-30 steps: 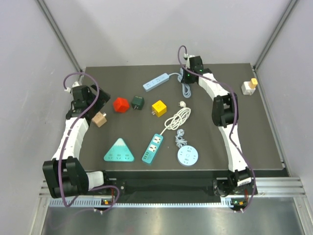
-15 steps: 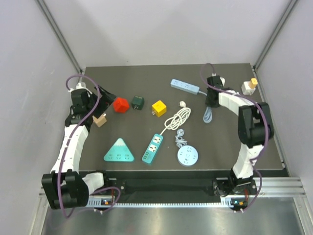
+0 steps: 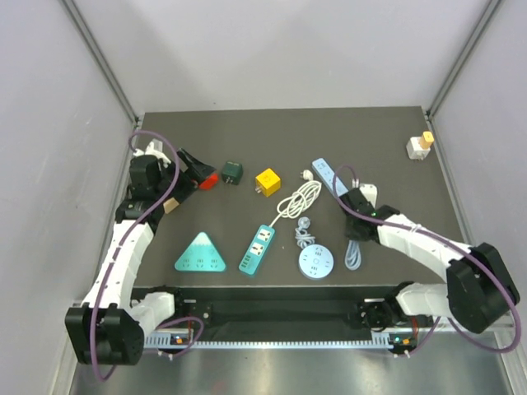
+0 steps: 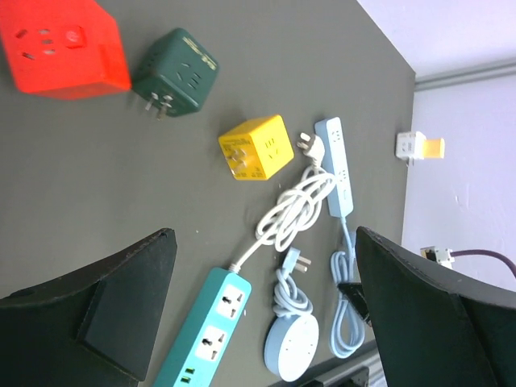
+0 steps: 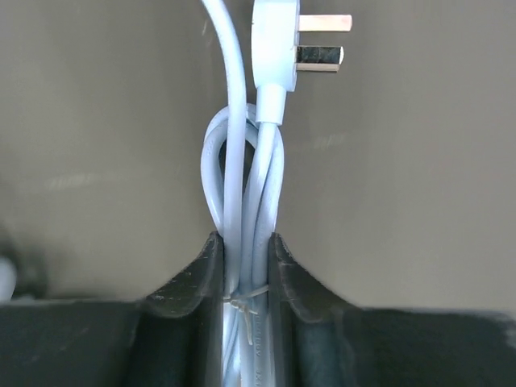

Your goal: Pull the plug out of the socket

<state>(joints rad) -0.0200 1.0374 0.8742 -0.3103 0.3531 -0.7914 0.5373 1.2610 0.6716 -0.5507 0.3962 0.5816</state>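
Observation:
A white socket cube with a yellow plug in it point(image 3: 420, 146) stands at the far right corner, apart from both arms; it also shows in the left wrist view point(image 4: 419, 147). My right gripper point(image 3: 356, 216) point(image 5: 244, 242) is shut on the tied cable bundle point(image 5: 242, 185) of a light blue power strip point(image 3: 327, 175). That cable's own plug point(image 5: 278, 40) lies free with its prongs bare. My left gripper point(image 3: 193, 169) point(image 4: 264, 238) is open and empty, above the table beside a red socket cube point(image 4: 64, 44).
A dark green cube point(image 3: 231, 171), a yellow cube point(image 3: 267, 181), a teal strip point(image 3: 258, 248) with a coiled white cable point(image 3: 298, 197), a teal triangular socket point(image 3: 201, 253) and a round light blue socket point(image 3: 316, 262) lie across the mat. A tan cube point(image 3: 170, 204) sits under the left arm.
My right arm has swung from the far back to the near right, dragging the light blue strip by its cable. My left gripper has moved right, over the red cube.

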